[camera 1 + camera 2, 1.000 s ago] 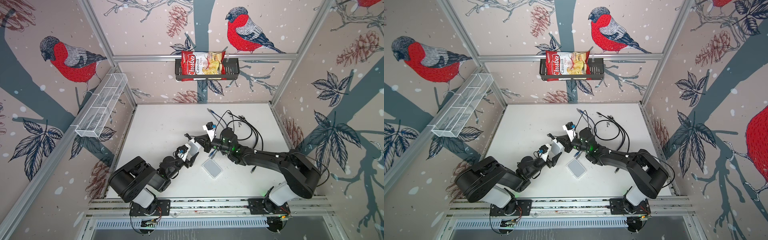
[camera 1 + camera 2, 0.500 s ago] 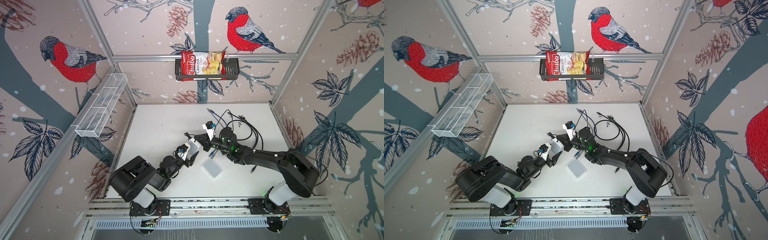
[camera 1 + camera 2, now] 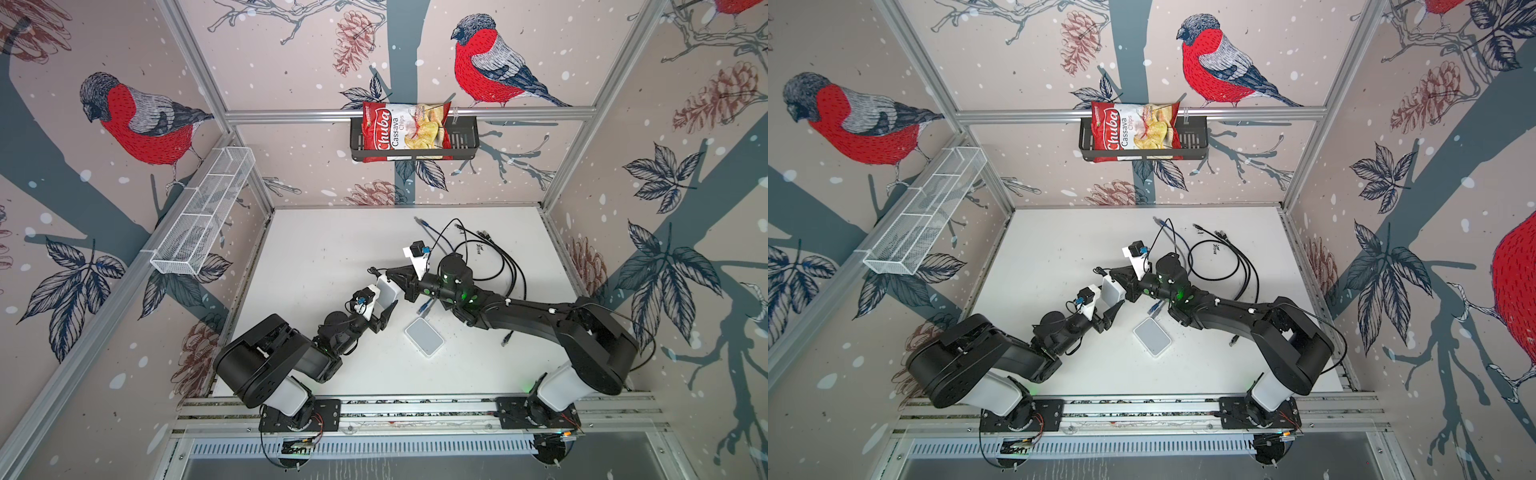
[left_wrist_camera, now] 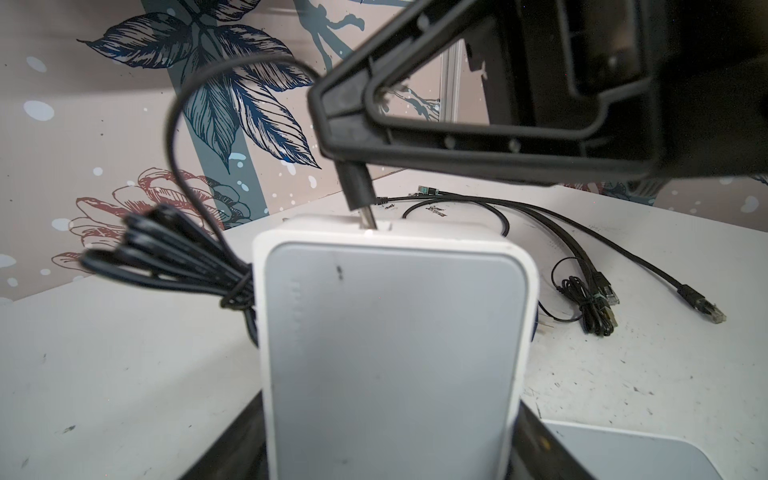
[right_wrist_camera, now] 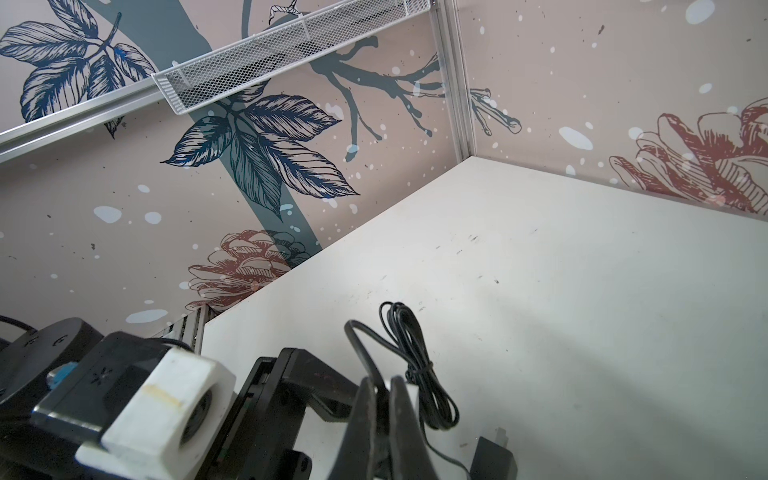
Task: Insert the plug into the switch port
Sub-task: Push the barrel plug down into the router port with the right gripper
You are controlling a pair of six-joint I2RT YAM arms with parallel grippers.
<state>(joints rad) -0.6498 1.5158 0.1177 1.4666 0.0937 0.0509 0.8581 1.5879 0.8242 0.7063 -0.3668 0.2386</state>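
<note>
White tabletop enclosed by bird-patterned walls. Left gripper clamps the white switch clear of the table, fingers spread wide across its body. Right gripper is fully closed on the black plug, and the plug's metal tip meets the port in the switch's end edge. A second switch lies flat nearby, close to loose cables

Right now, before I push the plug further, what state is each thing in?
left gripper: shut on the white switch.
right gripper: shut on the plug.
white switch: lifted off the table, port edge facing the plug.
plug: tip in the port notch, metal showing, not seated.
spare switch: flat on the table, unheld.
loose cables: on the table, ends free.
chips bag: in the wall basket.
</note>
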